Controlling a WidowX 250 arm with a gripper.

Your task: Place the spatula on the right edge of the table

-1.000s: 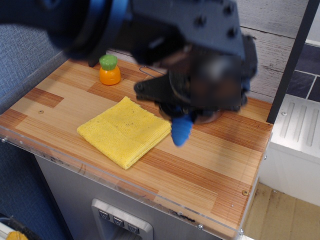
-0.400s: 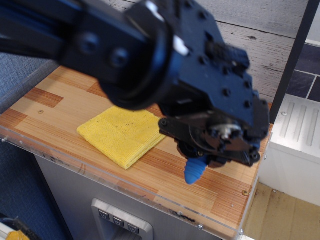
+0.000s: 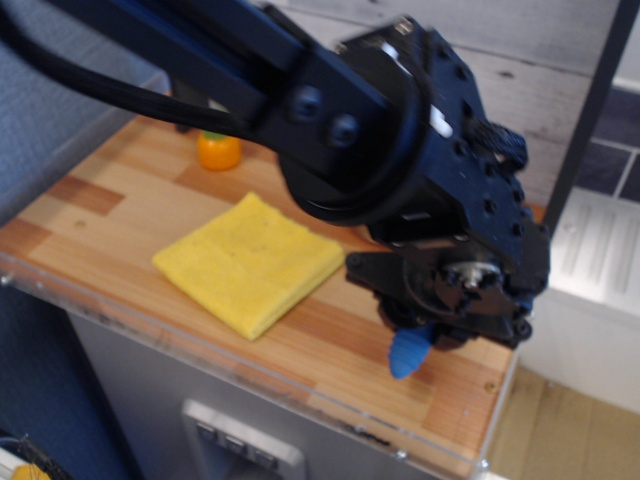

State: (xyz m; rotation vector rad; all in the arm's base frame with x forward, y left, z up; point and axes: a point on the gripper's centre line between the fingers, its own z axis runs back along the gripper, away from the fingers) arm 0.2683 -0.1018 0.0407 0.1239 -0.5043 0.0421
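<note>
Wooden table (image 3: 120,215): 1 spatula (image 3: 407,353) clamped in fingers (image 3: 425,335), 1 cloth (image 3: 247,262), 1 carrot (image 3: 219,150).

A single view looks down at an angle from in front of and above the table (image 3: 110,215), close in. The table runs from left to lower right of frame; the arm fills the upper and right-centre area.

Spatula (image 3: 405,353) handle bright blue; table (image 3: 120,190) striped light/reddish-brown wood; cloth (image 3: 247,262) yellow; carrot (image 3: 219,150) orange; tool (image 3: 452,312) black.
</note>
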